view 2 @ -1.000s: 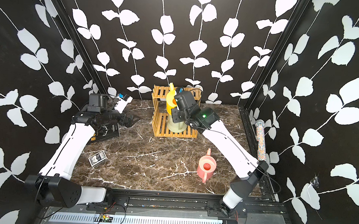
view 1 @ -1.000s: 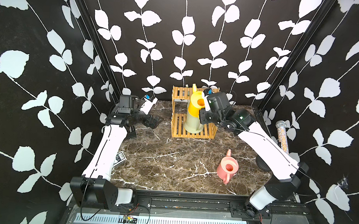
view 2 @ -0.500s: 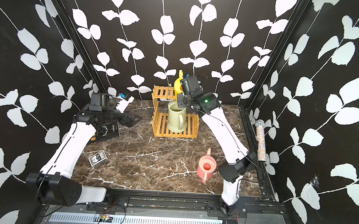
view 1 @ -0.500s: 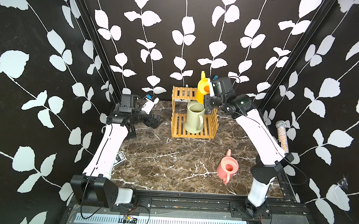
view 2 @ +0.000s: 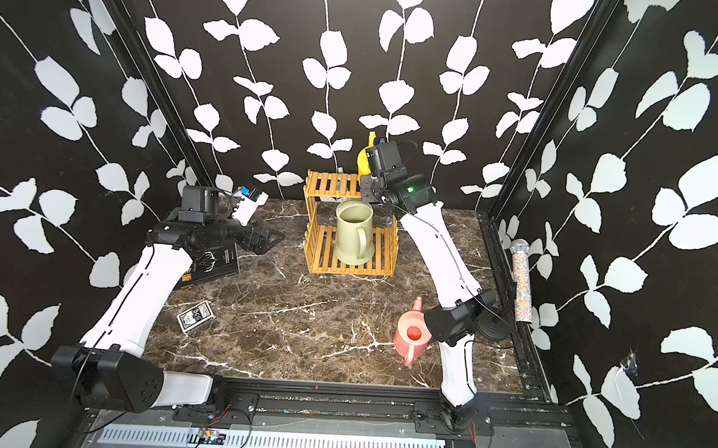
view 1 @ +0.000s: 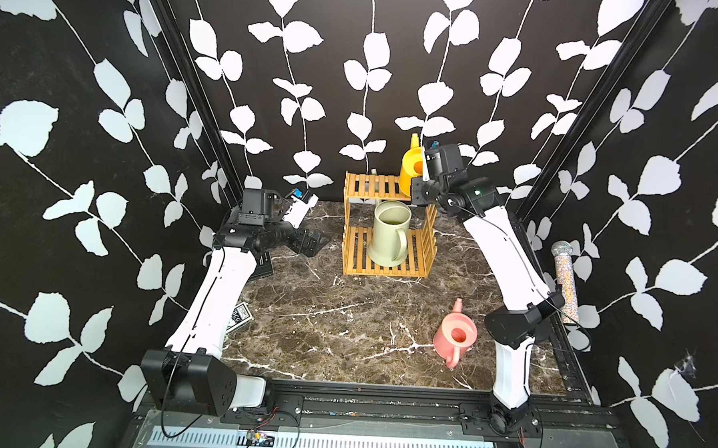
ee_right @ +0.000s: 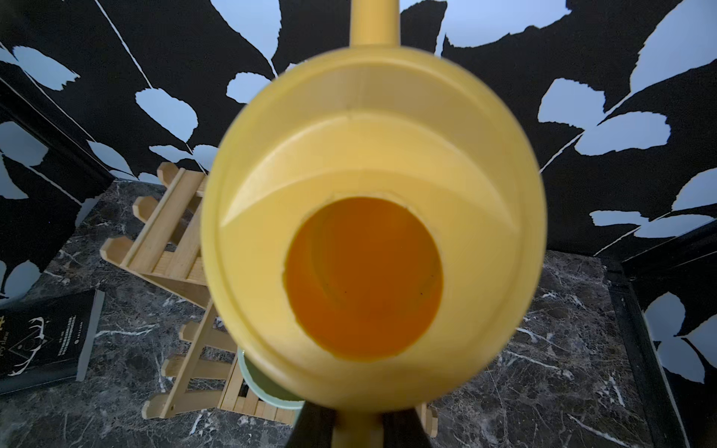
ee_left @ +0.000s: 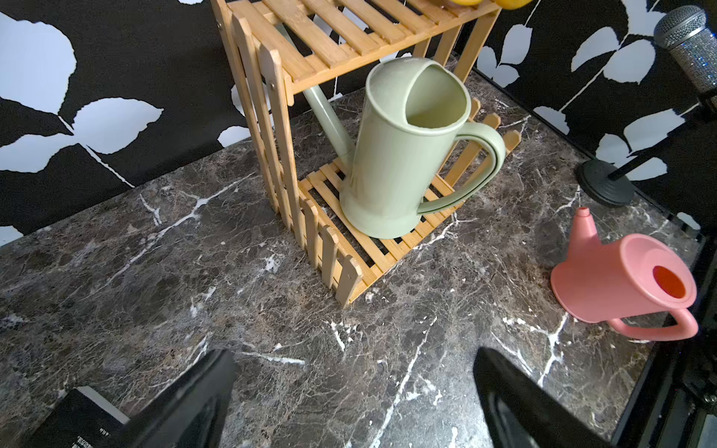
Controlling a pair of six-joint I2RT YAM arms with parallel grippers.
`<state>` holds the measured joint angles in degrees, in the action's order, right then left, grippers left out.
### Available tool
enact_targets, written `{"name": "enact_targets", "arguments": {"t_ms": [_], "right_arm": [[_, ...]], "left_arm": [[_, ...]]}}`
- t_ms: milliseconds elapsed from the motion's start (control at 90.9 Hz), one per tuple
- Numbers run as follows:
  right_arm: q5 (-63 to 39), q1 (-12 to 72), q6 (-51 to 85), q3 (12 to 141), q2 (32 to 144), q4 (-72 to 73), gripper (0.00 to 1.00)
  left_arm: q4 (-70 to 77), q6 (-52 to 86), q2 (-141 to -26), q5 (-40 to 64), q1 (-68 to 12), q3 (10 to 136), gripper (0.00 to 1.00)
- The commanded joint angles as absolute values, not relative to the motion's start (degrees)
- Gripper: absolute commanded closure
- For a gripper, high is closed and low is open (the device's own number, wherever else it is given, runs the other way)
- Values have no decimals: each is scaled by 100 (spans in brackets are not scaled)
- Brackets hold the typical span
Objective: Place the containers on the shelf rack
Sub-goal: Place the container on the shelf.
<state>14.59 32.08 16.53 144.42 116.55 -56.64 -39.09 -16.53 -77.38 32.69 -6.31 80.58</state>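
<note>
The light bamboo shelf rack (view 1: 384, 267) (view 2: 349, 266) (ee_left: 310, 38) stands at the back of the marble table. The pale green can (view 1: 390, 234) (view 2: 353, 233) (ee_left: 403, 155) sits upright on its lower tier. My right gripper (view 1: 421, 177) (ee_right: 359, 426) is shut on the handle of the yellow can (view 1: 409, 167) (view 2: 363, 160) (ee_right: 368, 232), which it holds in the air over the right end of the top tier. The pink can (view 1: 454, 337) (view 2: 411, 333) (ee_left: 620, 279) stands on the table at the front right. My left gripper (view 1: 310, 241) (ee_left: 353, 388) hangs open and empty, left of the rack.
A black book (view 2: 212, 264) (ee_right: 42, 341) lies under my left arm, with a card deck (view 1: 241, 313) (view 2: 195, 315) in front of it. A glittery microphone (view 1: 565, 280) (view 2: 521, 282) stands on a black base (ee_left: 605, 182) by the right wall.
My right gripper has lifted the yellow can from in front of the rack up and back to above the top tier. The left arm has barely moved.
</note>
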Motion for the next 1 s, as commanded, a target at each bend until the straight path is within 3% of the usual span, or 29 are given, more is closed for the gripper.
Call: {"name": "enact_targets", "arguments": {"t_ms": [0, 682, 990], "right_arm": [[1493, 3157, 1757, 14689, 11687, -5473, 93], [1380, 3045, 1766, 14687, 11873, -5352, 74], [1363, 3035, 1771, 14659, 11902, -5318, 72]], "left_arm": [[-3884, -1617, -7590, 3401, -642, 7963, 2], [-3795, -1519, -7603, 3375, -645, 7856, 2], [-3778, -1494, -7617, 3375, -642, 7851, 1]]}}
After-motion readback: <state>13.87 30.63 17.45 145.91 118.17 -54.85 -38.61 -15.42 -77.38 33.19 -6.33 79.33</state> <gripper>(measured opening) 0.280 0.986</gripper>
